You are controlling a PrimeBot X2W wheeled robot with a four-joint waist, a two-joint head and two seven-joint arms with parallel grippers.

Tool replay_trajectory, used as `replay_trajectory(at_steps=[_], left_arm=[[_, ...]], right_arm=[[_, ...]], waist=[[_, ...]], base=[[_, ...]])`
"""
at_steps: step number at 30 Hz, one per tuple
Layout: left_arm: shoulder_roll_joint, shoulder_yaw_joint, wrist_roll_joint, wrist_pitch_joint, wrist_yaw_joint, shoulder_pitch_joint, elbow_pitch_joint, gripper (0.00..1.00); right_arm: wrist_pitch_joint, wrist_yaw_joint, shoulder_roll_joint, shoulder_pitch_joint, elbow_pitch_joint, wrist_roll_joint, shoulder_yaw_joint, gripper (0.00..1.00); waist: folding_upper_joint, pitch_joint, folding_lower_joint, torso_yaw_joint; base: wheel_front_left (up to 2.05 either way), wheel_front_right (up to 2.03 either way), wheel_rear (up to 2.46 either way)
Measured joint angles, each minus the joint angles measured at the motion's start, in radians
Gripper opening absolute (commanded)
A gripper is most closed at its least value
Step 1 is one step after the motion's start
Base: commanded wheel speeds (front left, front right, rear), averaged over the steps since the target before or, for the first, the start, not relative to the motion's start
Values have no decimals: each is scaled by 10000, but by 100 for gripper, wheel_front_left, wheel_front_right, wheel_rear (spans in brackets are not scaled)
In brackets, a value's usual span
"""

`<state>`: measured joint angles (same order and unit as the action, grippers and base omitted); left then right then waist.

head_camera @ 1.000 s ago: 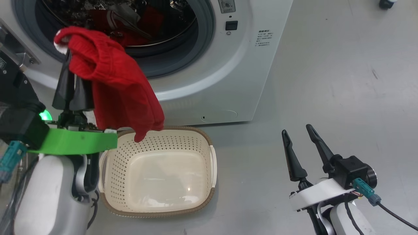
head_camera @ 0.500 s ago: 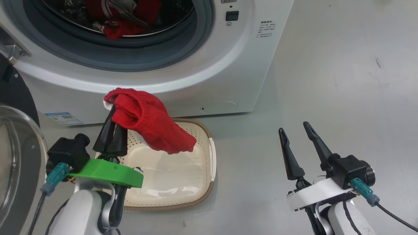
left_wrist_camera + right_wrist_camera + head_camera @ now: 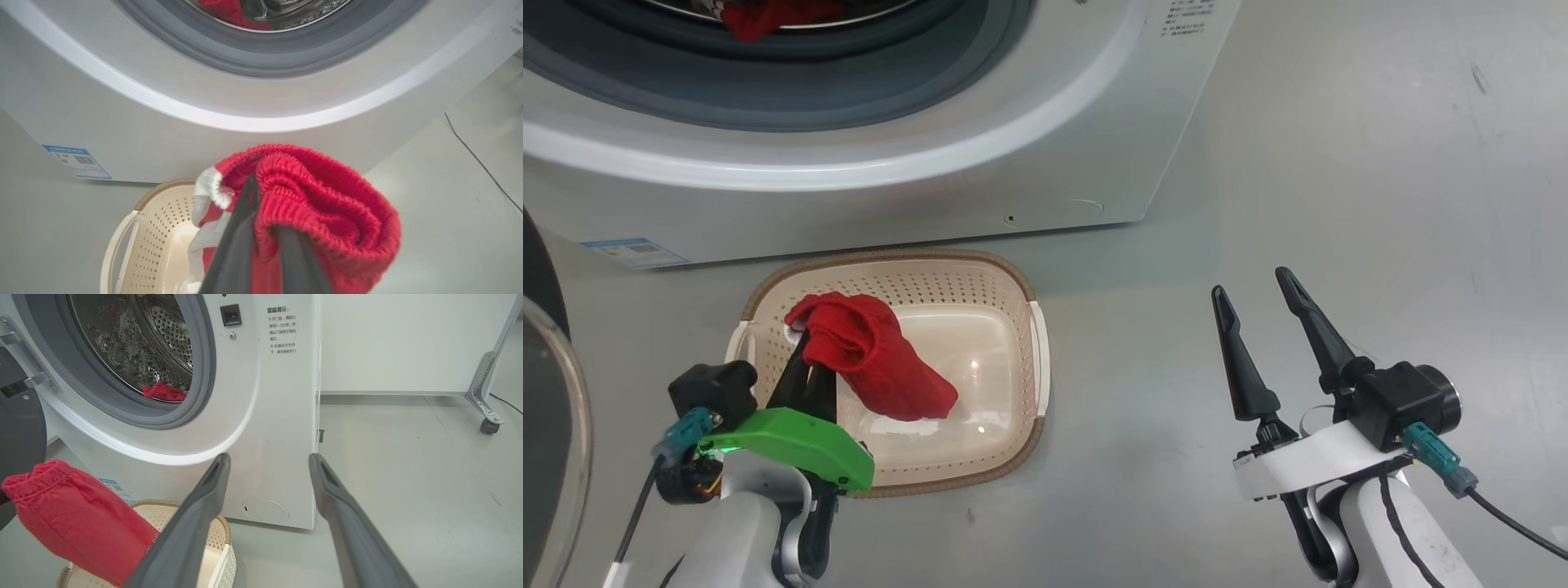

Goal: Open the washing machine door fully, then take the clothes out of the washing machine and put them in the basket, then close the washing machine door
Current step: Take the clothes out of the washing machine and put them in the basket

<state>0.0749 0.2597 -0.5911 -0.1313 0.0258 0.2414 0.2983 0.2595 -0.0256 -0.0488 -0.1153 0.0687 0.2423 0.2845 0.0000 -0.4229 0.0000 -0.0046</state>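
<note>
Occluded and cropped items

Head view: the top edge crops the washing machine through its drum opening, leaving a scrap of the clothes visible inside. The left edge crops the door. Print on the blue sticker is too small to read. The red garment covers the fingertips of the left gripper, so the exact contact point cannot be determined. Right wrist view: the red garment and one finger of the right gripper cover much of the basket, and the bottom edge crops the remainder.
</note>
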Motion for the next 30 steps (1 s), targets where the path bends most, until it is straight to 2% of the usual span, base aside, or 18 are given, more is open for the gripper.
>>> replay_trajectory(at_steps=[15,25,26,28,29,30], left_arm=[[-307,52,-779,1377,-167,1997,3405,0],[-380,77,-1229,1937,-203,3025,5012,0],[-383,73,-1256,2019,-201,3071,5112,11],[-391,75,-1294,2019,-190,3193,5348,44],[-393,73,-1300,2017,-188,3256,5427,64],[-397,73,-1306,2017,-171,3336,5507,92]], right_arm=[[0,-171,-6,-884,-253,-33,65,100],[0,-190,-10,-1158,-184,-33,79,100],[0,-190,-10,-1196,-184,-33,84,100],[0,-190,-8,-1267,-182,-33,67,100],[0,-190,-10,-1279,-176,-33,52,100],[0,-190,-10,-1280,-174,-33,42,100]], waist=[[0,-1706,0,-360],[0,-2281,1,-625],[0,-2310,0,-642],[0,-2362,1,-672],[0,-2378,1,-681],[0,-2392,1,-688]], base=[[0,0,0],[0,0,0],[0,0,0],[0,0,0],[0,0,0],[0,0,0]])
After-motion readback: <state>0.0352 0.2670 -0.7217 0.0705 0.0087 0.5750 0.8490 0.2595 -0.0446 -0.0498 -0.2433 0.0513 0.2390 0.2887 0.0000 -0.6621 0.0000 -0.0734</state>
